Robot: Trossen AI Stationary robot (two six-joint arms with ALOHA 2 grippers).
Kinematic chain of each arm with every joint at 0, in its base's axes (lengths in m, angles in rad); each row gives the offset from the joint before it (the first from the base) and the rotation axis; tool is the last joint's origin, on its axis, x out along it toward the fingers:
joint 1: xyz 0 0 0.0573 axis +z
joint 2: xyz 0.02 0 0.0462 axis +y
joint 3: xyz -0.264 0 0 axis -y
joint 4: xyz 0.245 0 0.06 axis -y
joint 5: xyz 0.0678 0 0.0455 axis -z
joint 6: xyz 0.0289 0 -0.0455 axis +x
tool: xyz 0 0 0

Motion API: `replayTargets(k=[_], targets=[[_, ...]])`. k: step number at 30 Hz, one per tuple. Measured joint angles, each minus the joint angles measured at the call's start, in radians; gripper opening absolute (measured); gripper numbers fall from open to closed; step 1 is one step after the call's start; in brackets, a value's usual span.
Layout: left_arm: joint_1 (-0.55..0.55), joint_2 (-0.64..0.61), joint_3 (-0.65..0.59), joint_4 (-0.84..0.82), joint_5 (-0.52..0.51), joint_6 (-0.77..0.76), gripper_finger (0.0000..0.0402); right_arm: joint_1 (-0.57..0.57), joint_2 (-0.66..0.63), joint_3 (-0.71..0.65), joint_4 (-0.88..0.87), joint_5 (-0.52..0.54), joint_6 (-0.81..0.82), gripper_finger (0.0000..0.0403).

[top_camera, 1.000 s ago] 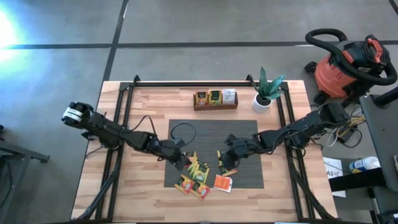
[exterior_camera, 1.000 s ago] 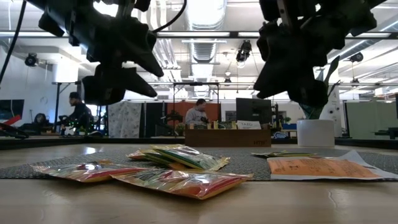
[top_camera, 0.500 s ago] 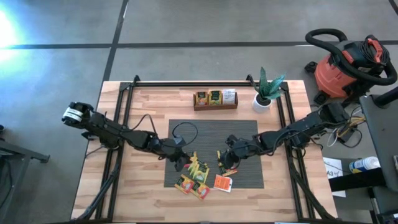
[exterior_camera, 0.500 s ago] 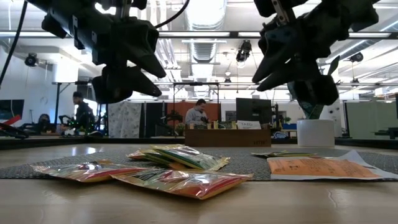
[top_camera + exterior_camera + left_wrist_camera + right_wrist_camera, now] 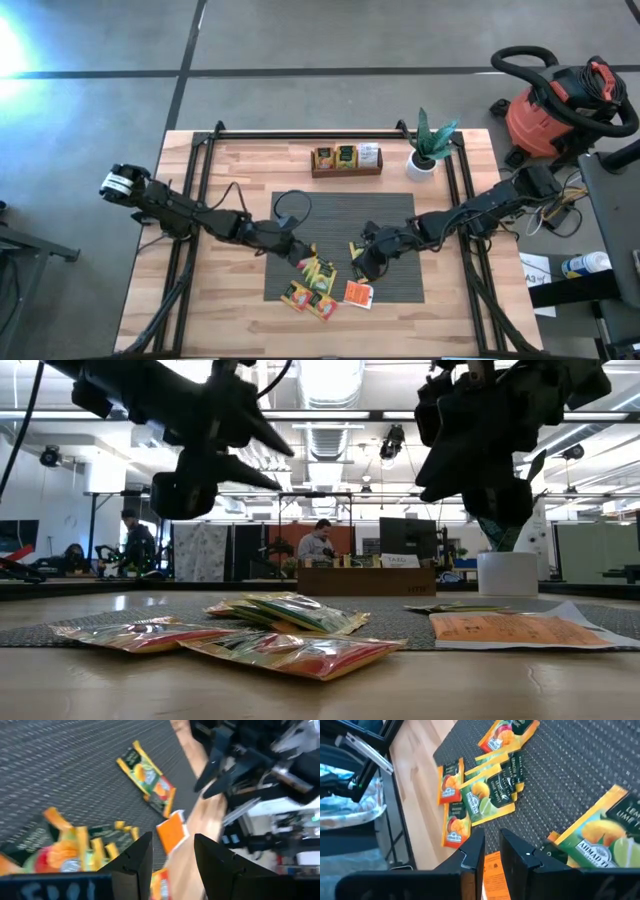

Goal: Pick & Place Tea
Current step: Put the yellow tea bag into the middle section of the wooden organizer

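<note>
Several tea sachets lie flat in a loose heap on the grey mat, green, yellow and orange-red. One orange sachet lies at the mat's near edge, a green and yellow one a little farther back. My left gripper hovers open just left of the heap, its fingers apart with nothing between them. My right gripper hangs above the mat to the heap's right. A narrow gap shows between its fingers, and they hold nothing. In the low view both grippers are well above the sachets.
A dark wooden tray holding a few sachets stands at the far middle of the table, with a potted plant to its right. A black cable loop hangs above the mat's far left corner. A red vacuum stands off the table.
My left gripper has rolled and tipped above the heap without shifting its place; in the low view its fingers now point more level, toward the table's right. The sachets have not moved.
</note>
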Motion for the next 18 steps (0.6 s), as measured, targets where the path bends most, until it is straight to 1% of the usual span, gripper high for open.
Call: replayTargets(k=[4, 10, 18], targets=[[-0.027, 0.000, 0.000, 0.050, -0.012, -0.047, 0.0138, 0.000, 0.000, 0.000, 0.000, 0.001, -0.055, 0.0057], [-0.089, 0.000, 0.017, 0.053, -0.079, -0.102, 0.0138, 0.000, 0.000, 0.000, 0.000, 0.001, -0.102, 0.0057], [-0.133, 0.000, 0.019, 0.053, -0.087, -0.123, 0.0138, -0.002, 0.005, 0.000, 0.027, 0.006, -0.143, 0.0057]])
